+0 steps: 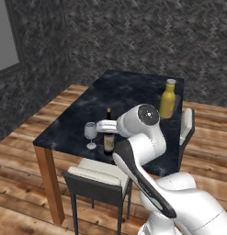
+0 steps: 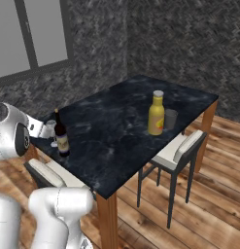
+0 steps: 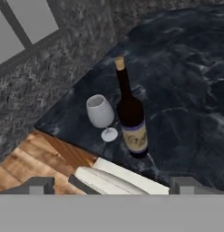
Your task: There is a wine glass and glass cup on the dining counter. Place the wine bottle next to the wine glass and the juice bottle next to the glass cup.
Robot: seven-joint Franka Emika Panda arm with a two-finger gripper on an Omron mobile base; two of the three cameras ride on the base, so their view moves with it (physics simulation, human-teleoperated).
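The dark wine bottle (image 3: 131, 118) stands upright on the dining counter (image 1: 128, 92), near its front corner. The stemmed wine glass (image 3: 100, 113) stands right beside it, a small gap apart. My gripper (image 3: 112, 186) is open and empty, drawn back a little above the counter's near edge and looking down on both. In the left base view my hand (image 1: 105, 125) sits just in front of the wine bottle (image 1: 108, 140) and wine glass (image 1: 90, 133). At the far side the yellow juice bottle (image 2: 156, 114) stands beside the greyish glass cup (image 2: 170, 119).
One dark-framed chair with a pale seat (image 1: 96, 180) is pushed in below my hand. Another chair (image 2: 181, 148) stands at the counter's side by the juice bottle. Wooden floor surrounds the counter, and a window (image 2: 34, 34) is in the stone wall.
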